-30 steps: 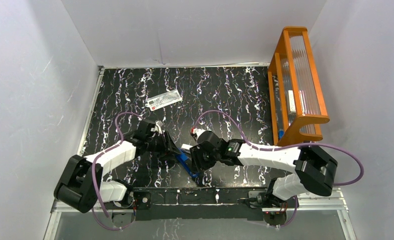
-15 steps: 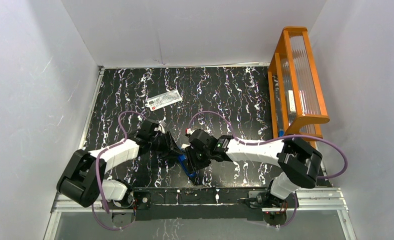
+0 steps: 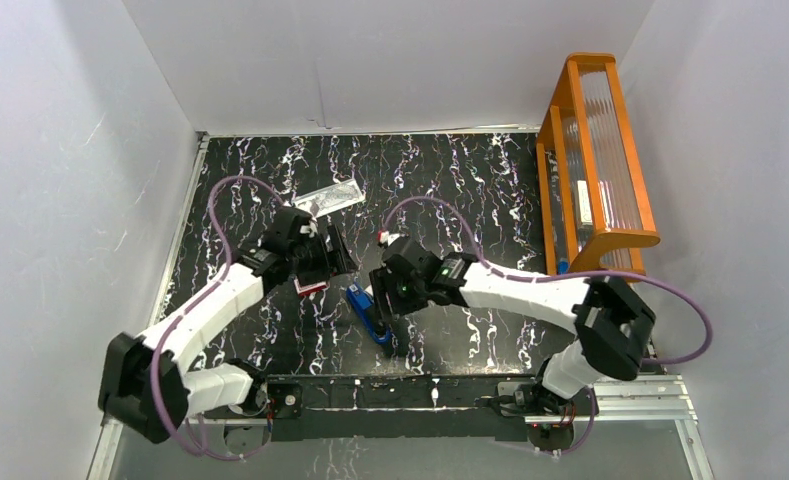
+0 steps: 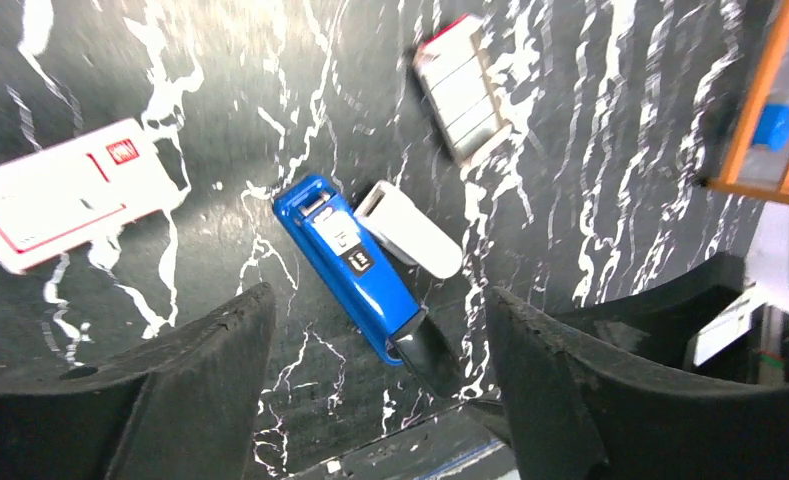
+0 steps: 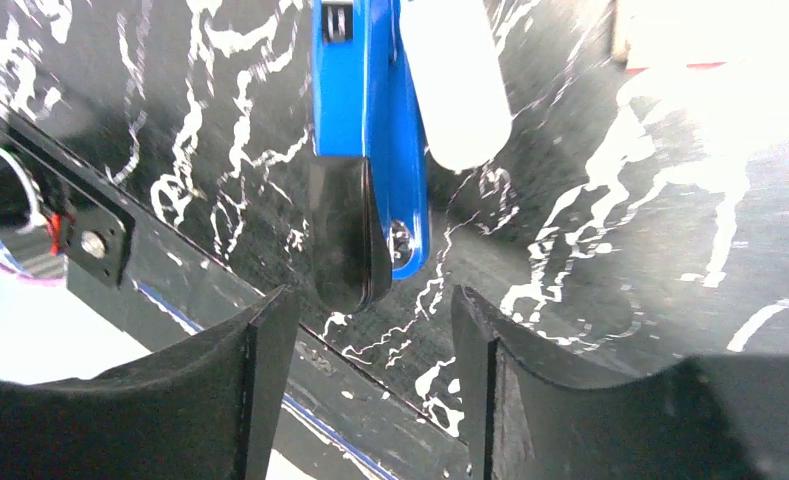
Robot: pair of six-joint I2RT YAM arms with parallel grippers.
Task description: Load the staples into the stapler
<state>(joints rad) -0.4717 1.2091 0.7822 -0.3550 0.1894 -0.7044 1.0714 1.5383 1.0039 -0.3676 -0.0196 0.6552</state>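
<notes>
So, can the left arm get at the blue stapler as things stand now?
Probably yes: the left pincer hangs open above the stapler, and nothing covers it. Only the white sleeve close beside it might crowd the grasp.

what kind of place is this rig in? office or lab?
Probably a lab test cell, not an office: white walls box in a black marbled table, left arm and right arm bolt to a rail, and the stapler looks staged.

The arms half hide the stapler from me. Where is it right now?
In the top view the stapler lies on the table near the front edge, about mid-width, with the white sleeve right alongside it.
</notes>
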